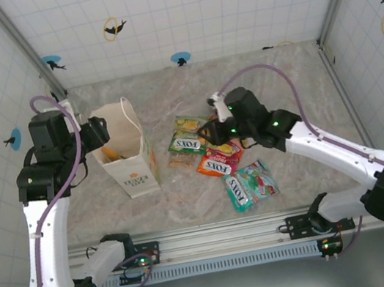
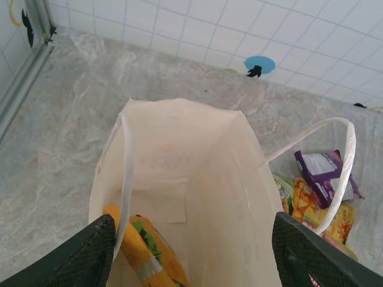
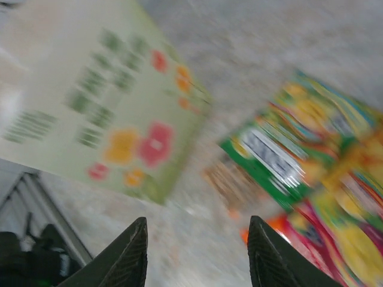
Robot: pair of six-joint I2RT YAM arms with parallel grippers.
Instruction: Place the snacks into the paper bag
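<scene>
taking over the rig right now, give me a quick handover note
Left gripper: jaws open over the mouth of the paper bag, holding nothing.
Right gripper: jaws open, empty, near the green FOX'S pack.
Done: one orange-yellow packet is inside the upright bag.
Left to do: the green pack, red FOX'S pack, teal FOX'S pack, purple packet and others lie on the table right of the bag.

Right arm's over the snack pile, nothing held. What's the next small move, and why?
Probably lower the right gripper onto the green FOX'S packet and close: it hangs open and empty near that packet, and the paper bag stands upright, mouth open.
</scene>
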